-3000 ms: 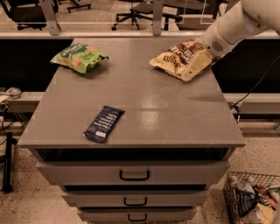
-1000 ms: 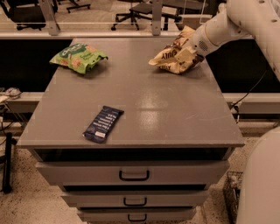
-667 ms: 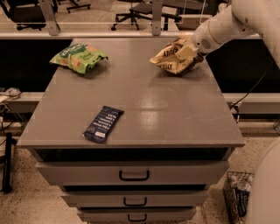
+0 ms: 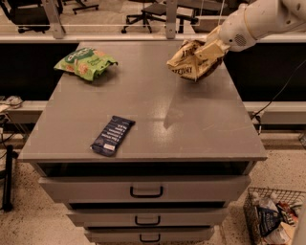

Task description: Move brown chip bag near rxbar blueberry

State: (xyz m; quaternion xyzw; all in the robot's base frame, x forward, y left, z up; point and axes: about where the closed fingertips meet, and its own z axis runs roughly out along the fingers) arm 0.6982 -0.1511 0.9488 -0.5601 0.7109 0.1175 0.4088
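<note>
- The gripper [image 4: 210, 48] is hanging over the far right part of the grey cabinet top [image 4: 191, 129], at the end of the white arm [image 4: 260, 21] that is coming in from the upper right corner.
- Its fingers are clenching the upper right side of the brown chip bag [image 4: 187, 62], so the bag is being grasped and is crumpling around them.
- The brown chip bag is hanging tilted, with its cream-yellow side facing left and its dark brown part showing beside the gripper. It is looking a little raised from the top, but I cannot tell surely if its lower edge is touching the surface.
- The rxbar blueberry [image 4: 113, 135] is lying flat near the front left edge of the cabinet top, turned diagonally, with its pale end patch pointing to the front. It is staying well apart from the brown chip bag, on the opposite corner area.
- A green chip bag [image 4: 85, 62] is lying on the far left part of the top, apart from both other things.
- Under the top, three drawers are showing, and the top drawer handle [image 4: 146, 191] is facing the camera.
- A wire basket [image 4: 267, 210] with some packages inside is standing on the floor at the lower right.
- Office chairs [image 4: 148, 12] are standing behind the cabinet in the background.
</note>
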